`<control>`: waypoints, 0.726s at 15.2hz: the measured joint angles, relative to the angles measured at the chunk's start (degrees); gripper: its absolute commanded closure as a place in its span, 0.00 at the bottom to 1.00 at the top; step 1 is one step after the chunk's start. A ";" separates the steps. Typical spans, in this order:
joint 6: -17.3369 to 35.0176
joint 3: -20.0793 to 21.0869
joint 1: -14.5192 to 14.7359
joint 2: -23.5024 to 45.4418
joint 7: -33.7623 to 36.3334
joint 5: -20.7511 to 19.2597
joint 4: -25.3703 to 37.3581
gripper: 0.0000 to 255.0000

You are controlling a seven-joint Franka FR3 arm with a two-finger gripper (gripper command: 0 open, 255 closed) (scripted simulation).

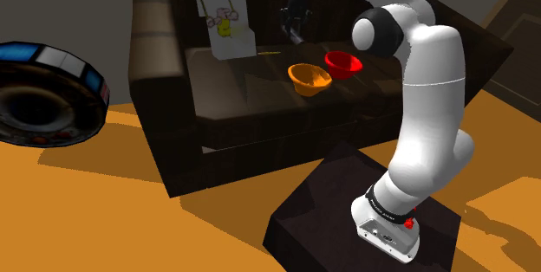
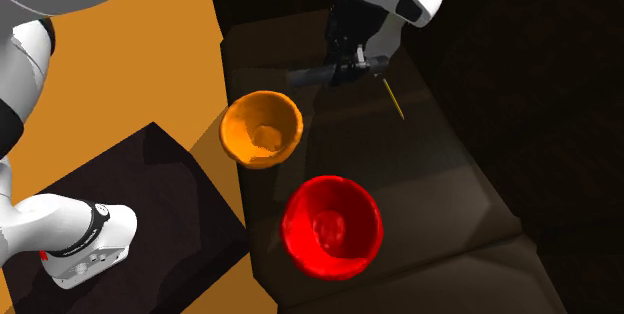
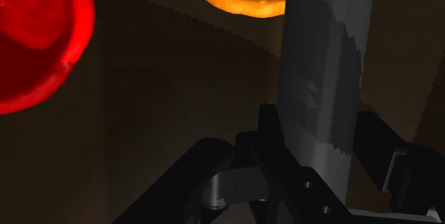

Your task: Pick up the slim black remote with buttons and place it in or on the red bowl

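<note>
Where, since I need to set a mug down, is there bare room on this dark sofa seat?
Free: the seat stretch between the white sheet and the orange bowl, and the strip between the red bowl and the backrest. Crowded: around the claw, holding the remote beside the yellow stick.

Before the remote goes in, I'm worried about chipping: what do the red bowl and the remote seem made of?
Red bowl: glossy, with bright patches inside; glazed ceramic or plastic, the look leaves it open. Remote: dark grey, smooth, soft sheen along its length; likely plastic.
</note>
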 measured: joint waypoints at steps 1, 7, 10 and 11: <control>0.81 -0.32 -0.38 -1.38 -0.98 -0.29 -2.25 1.00; 4.48 -2.53 -3.81 -7.50 -7.70 -1.99 -12.49 1.00; 6.56 -3.67 -5.39 -10.59 -11.00 -2.95 -17.76 1.00; 7.12 -4.12 -6.03 -11.64 -12.23 -3.30 -19.44 1.00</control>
